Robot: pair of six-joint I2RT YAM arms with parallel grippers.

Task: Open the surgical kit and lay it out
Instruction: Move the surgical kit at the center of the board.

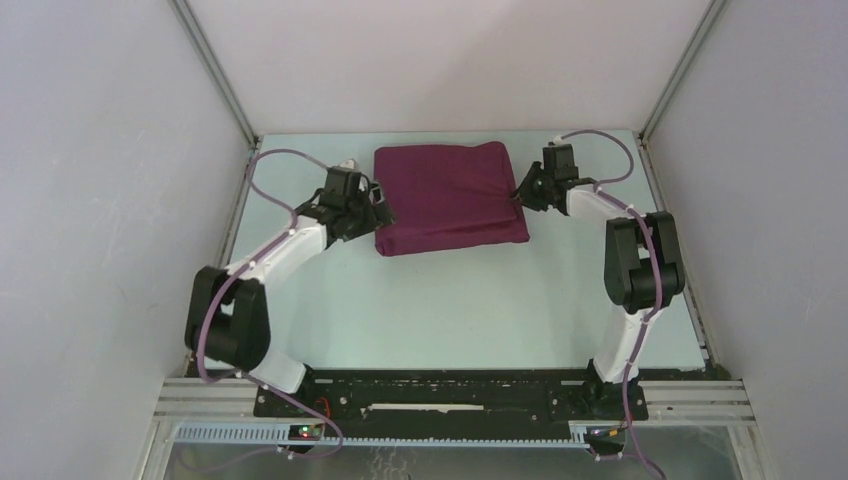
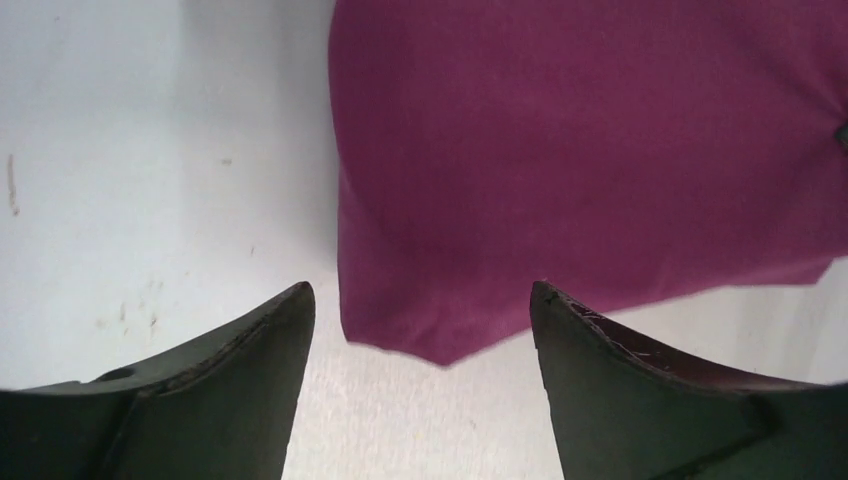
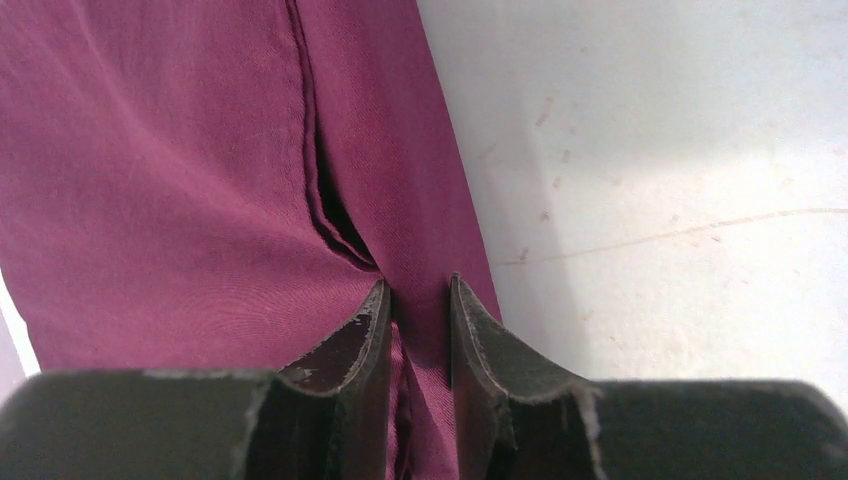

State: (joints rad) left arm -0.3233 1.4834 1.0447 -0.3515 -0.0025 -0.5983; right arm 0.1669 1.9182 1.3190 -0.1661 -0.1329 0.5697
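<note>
Maroon cloth wrap [image 1: 450, 198] lies folded shut as a flat bundle, far-centre on the table [image 1: 450, 310]. L hand [image 2: 420, 290] is at the bundle's left edge, released: fingers [image 2: 250, 350] spread wide w/ a corner of the cloth btwn them, apparently not touching. R hand [image 3: 417, 283] is at the bundle's right edge, nearly closed & grasping a narrow fold of the cloth, just below a dark gap where two layers part
</note>
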